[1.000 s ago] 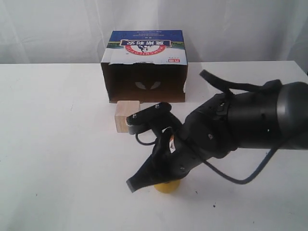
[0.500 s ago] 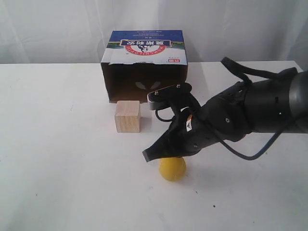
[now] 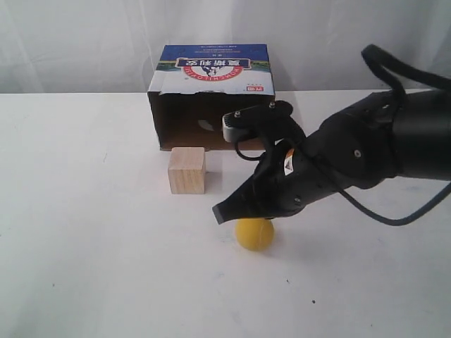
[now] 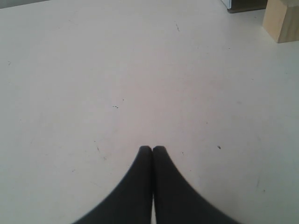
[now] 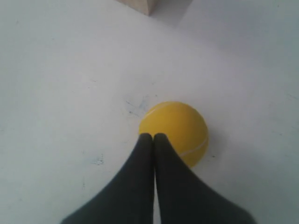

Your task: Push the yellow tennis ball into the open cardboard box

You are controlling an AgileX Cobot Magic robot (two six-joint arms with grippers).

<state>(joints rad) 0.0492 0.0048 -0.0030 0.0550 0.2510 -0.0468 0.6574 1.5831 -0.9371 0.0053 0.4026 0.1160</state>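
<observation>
The yellow tennis ball lies on the white table, in front of the open cardboard box with its blue printed top and dark inside. My right gripper is shut with nothing in it. In the exterior view its tip sits just above and left of the ball; in the right wrist view the closed fingertips overlap the ball's near side. My left gripper is shut over bare table and does not appear in the exterior view.
A pale wooden cube stands just in front of the box's left corner, between box and ball. A corner of the cube shows in the right wrist view. A white curtain hangs behind the table.
My right arm has drawn back toward the box and to the right, lifting its tip. The ball has rolled a little farther up the table toward the box and now shows more fully.
</observation>
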